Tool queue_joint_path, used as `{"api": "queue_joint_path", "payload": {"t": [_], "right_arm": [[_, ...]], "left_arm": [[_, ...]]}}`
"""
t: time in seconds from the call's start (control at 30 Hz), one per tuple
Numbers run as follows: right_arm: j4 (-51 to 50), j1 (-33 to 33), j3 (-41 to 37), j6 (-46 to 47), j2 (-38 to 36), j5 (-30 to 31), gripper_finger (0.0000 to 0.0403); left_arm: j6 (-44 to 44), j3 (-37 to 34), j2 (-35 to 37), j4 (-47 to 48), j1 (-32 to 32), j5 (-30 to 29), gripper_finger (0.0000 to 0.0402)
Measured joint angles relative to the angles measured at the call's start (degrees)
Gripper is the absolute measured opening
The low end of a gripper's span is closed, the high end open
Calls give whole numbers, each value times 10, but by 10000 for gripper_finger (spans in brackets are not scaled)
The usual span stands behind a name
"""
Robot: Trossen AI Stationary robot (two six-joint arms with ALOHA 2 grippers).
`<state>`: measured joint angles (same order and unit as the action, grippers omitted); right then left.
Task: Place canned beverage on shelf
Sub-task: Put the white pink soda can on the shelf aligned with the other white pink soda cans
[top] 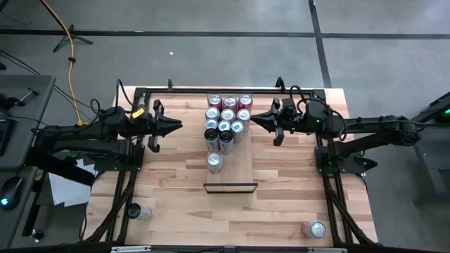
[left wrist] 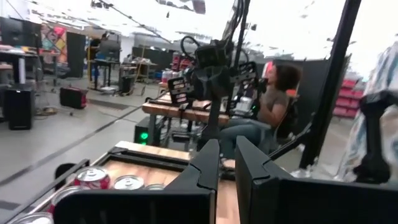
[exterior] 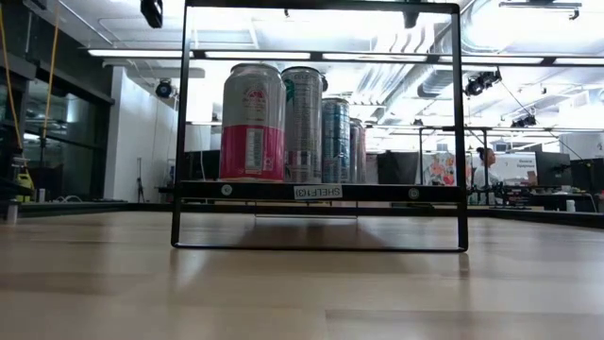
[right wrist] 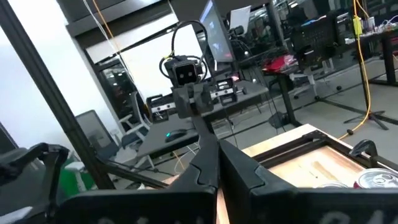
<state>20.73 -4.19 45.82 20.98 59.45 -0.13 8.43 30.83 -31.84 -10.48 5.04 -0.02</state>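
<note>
The shelf (top: 239, 169) is a narrow light-wood panel in the table's middle, with a dark strip (top: 230, 187) at its near end. Several cans (top: 227, 116) stand upright in a cluster on its far part, and one silver can (top: 214, 162) stands alone nearer the strip. The low view shows the cans (exterior: 283, 123) in a row on the raised shelf board (exterior: 316, 192). My left gripper (top: 179, 125) is shut, level, left of the cluster and apart from it. My right gripper (top: 254, 119) is shut, level, just right of the cluster. Neither holds anything.
Two loose cans stand on the tabletop, one near left (top: 138, 211) and one near right (top: 316, 229). A black tube frame (top: 225, 89) runs along the table's far edge and sides. A seated person (left wrist: 273, 99) shows beyond the table.
</note>
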Motion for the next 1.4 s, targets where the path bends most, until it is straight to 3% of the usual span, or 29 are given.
{"api": "queue_joint_path", "payload": {"t": [0.47,1.4], "right_arm": [[-16,-1,0,-108,4,-1,0],[-29,-1,0,-90,4,-1,0]], "left_arm": [[-16,0,-16,-2,-6,-21,0],[-1,0,-16,-2,-6,-36,0]]}}
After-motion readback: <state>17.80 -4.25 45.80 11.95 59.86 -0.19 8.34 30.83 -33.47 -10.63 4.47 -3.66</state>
